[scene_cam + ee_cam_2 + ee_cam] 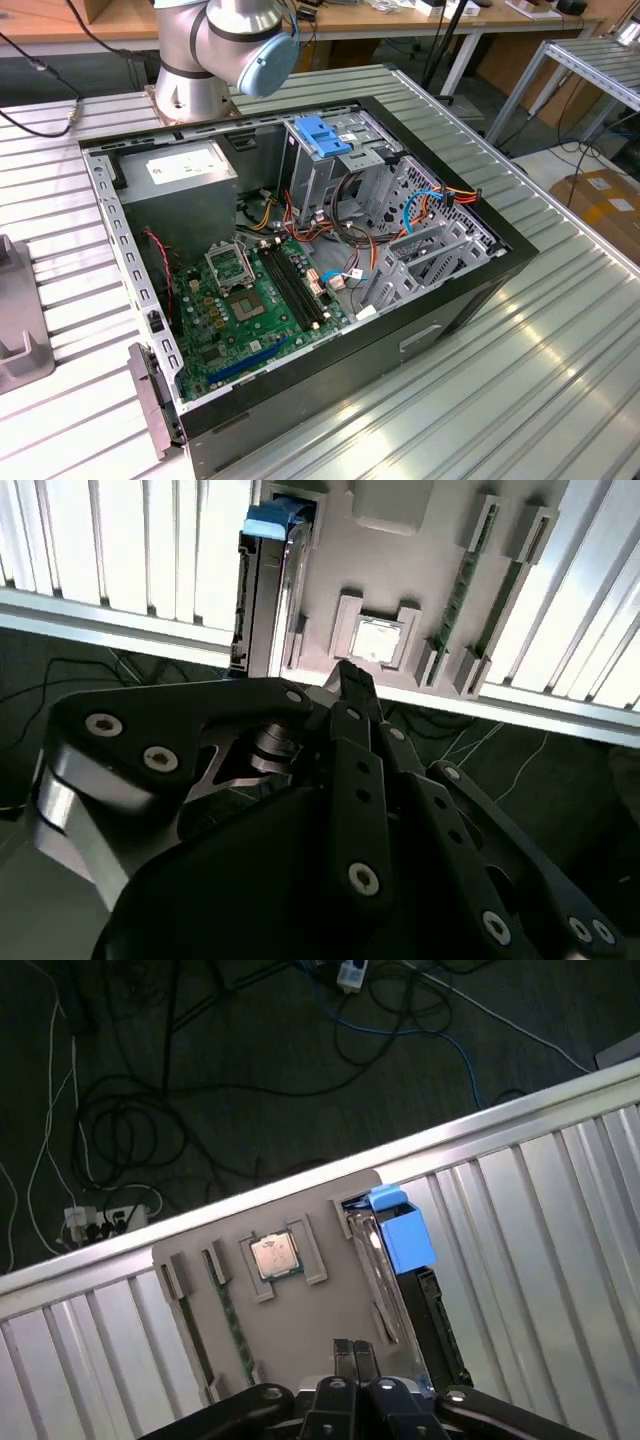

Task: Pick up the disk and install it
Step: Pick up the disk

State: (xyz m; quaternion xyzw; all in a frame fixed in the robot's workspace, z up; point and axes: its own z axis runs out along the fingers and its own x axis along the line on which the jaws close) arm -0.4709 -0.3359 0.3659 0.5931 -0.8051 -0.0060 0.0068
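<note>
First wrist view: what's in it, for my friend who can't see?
The gripper hangs shut above a grey tray on a ribbed metal table. The tray holds a processor chip and, on edge, the disk with its blue rail.

Open computer case (300, 270) on ribbed metal surface (560, 380) — green motherboard (250, 300) inside, grey power supply (180, 175) beside it. Grey fixture plate (300, 1320) holds processor chip (273, 1255); cables (130, 1120) on floor.

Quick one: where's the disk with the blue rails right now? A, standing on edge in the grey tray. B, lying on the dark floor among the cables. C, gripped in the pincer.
A: in the first wrist view the disk stands on edge at the side of the grey tray, apart from the pincer, which is shut on nothing.
</note>
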